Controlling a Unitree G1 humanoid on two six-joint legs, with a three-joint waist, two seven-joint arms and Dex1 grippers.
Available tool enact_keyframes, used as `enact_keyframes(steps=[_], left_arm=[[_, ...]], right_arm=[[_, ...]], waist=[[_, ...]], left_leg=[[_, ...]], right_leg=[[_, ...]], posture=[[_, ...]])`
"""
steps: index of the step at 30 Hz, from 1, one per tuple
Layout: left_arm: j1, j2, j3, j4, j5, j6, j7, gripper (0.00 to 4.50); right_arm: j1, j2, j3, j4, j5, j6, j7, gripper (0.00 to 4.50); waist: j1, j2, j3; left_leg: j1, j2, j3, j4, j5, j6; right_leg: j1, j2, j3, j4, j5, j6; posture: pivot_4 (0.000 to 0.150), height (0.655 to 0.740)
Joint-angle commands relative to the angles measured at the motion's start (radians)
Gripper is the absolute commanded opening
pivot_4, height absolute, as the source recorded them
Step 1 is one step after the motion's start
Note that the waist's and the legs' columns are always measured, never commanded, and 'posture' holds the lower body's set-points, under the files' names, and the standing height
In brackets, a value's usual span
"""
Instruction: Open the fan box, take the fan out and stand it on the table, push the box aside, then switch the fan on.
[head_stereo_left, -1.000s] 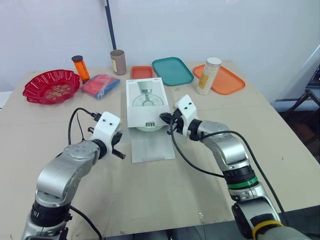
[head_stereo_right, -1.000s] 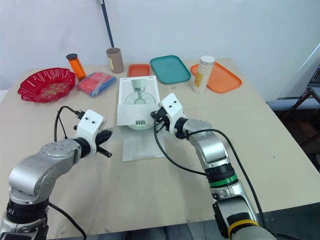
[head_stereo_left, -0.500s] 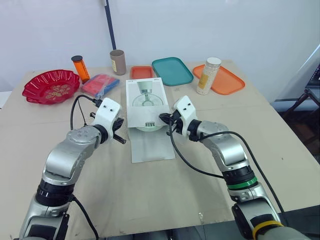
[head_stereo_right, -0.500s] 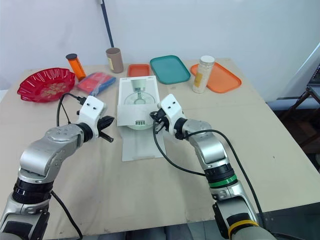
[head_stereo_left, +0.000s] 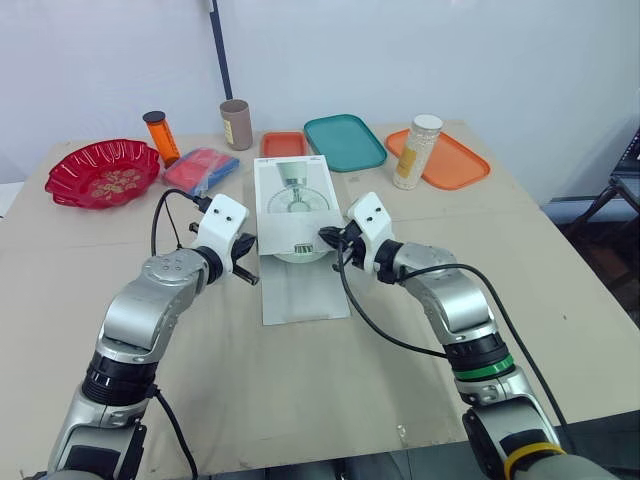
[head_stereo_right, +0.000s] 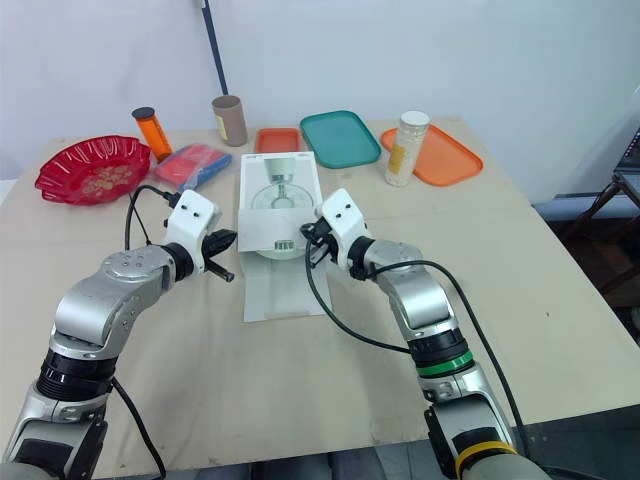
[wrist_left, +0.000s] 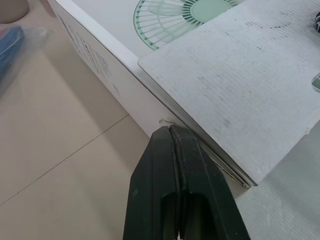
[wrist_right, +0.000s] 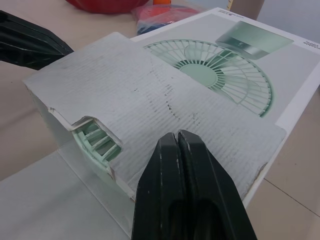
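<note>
left claw (wrist_left: 171, 131), right claw (wrist_right: 177, 135): closed tight, nothing seen held | box (head_stereo_left: 291, 205): judged light, stiff card; flap (wrist_right: 150, 95) edge at right claw to be gripped | fan (wrist_right: 93, 140): grille judged fragile

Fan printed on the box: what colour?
The printed fan is pale green; right wrist view shows it best.

Far left: red bowl (head_stereo_left: 103, 173); orange bottle (head_stereo_left: 161, 137) behind its right rim.
Beside bowl: red-blue packet (head_stereo_left: 201, 171).
Back row: brown cup (head_stereo_left: 236, 124), sm. orange tray (head_stereo_left: 283, 145), teal tray (head_stereo_left: 344, 141).
Far right: big orange tray (head_stereo_left: 455, 162), jar (head_stereo_left: 417, 152) upright beside it.
</note>
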Motion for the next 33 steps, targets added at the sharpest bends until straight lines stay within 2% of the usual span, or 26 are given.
enact_keyframes(steps=[1,6,10,14,19,22,28,33], left_arm=[[0.004,0.027,0.05,-0.059,-0.013,0.01,-0.013,0.0],[0.061,0.07,0.177,-0.148,-0.065,0.106,-0.019,0.0],[0.104,0.072,0.327,-0.279,-0.175,0.264,-0.042,0.0],[0.195,0.154,0.474,-0.397,-0.314,0.486,-0.143,0.0],[0.218,0.191,0.526,-0.46,-0.422,0.62,-0.209,0.0],[0.223,0.198,0.533,-0.472,-0.487,0.633,-0.231,0.0],[0.25,0.152,0.545,-0.503,-0.667,0.633,-0.169,0.0],[0.3,0.092,0.578,-0.534,-0.845,0.633,-0.013,0.0]], right_arm=[[0.021,0.011,0.02,0.016,-0.005,0.021,0.0,0.06],[0.02,0.022,0.018,0.028,-0.011,0.021,-0.013,0.06],[0.018,0.036,0.005,0.035,-0.005,0.031,-0.027,0.06],[0.021,0.049,0.004,0.041,-0.003,0.033,-0.032,0.06],[0.026,0.055,0.004,0.037,-0.003,0.036,-0.033,0.06],[0.031,0.054,0.007,0.031,-0.005,0.039,-0.033,0.06],[0.034,0.049,0.008,0.022,-0.008,0.045,-0.033,0.06],[0.035,0.044,0.008,0.021,-0.008,0.046,-0.029,0.06]], waist=[[-0.001,0.0,0.0],[-0.004,0.0,0.0],[-0.004,-0.001,-0.001],[-0.012,-0.002,-0.001],[-0.011,-0.004,-0.002],[-0.011,-0.005,-0.003],[-0.011,-0.005,-0.003],[-0.011,-0.006,-0.004]], left_leg=[[0.0,0.0,0.0,0.0,0.0,0.0],[0.0,0.001,0.0,0.0,0.0,0.0],[0.0,0.001,0.0,0.0,0.0,0.0],[0.001,0.002,0.001,-0.001,0.0,0.0],[0.004,0.001,-0.001,0.0,0.0,0.0],[0.005,0.002,-0.001,-0.001,0.0,0.0],[0.005,0.002,-0.001,-0.001,0.0,0.0],[0.005,0.002,-0.001,-0.001,0.0,0.0]], right_leg=[[0.0,0.0,0.0,0.0,0.0,0.0],[-0.001,0.001,0.0,0.0,0.0,0.0],[0.0,0.001,0.0,0.0,0.0,0.0],[0.0,0.002,0.0,0.0,0.0,-0.001],[0.004,0.002,0.0,-0.001,0.0,-0.001],[0.004,0.002,0.0,-0.001,0.0,-0.001],[0.004,0.002,0.0,-0.002,0.0,-0.001],[0.004,0.002,0.0,-0.002,0.0,-0.001]], posture=[[0.15,0.74],[0.15,0.74],[0.15,0.74],[0.15,0.74],[0.15,0.74],[0.15,0.74],[0.15,0.74],[0.15,0.74]])
